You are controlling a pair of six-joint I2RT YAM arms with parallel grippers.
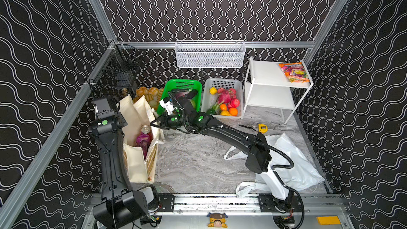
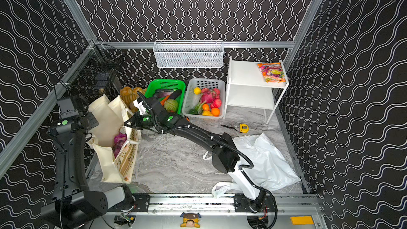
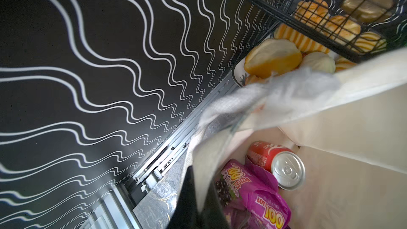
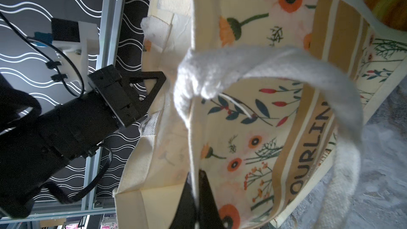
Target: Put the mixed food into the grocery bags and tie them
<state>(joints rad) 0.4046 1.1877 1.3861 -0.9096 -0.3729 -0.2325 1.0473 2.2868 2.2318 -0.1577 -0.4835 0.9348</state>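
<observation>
— How are the fingers seen?

— The right gripper (image 4: 196, 180) is clamped on the tote's (image 4: 253, 117) printed-side rim, the cloth pinched between shut jaws. The left gripper (image 3: 196, 187) is closed on the opposite side; whether rim or handle (image 3: 231, 106) is pinched cannot be told. The mouth is held wide between them.

— What is found past the fingers?

— Just below them, inside the tote, a can (image 3: 284, 168) and purple packets (image 3: 253, 197) are lodged. Beyond the right gripper a cabbage (image 2: 171, 105) is seen in the green basket (image 2: 167, 83). The plastic bag (image 1: 295, 168) is slumped on the table (image 1: 193, 166), well apart from both grips, by the right arm's base.

— Which step is judged in hand?

— Packing is taken as part done, tying as not yet begun. For the next move one grip must be given up so that more food can be fetched; the limp cloth may sag once freed.

— And the surface, the room?

— The grey marbled table is boxed in by black walls (image 1: 209, 7) lined with white waves. A white basket (image 1: 222, 83) of fruit and a shelf (image 1: 266, 71) are set beside the green basket.
</observation>
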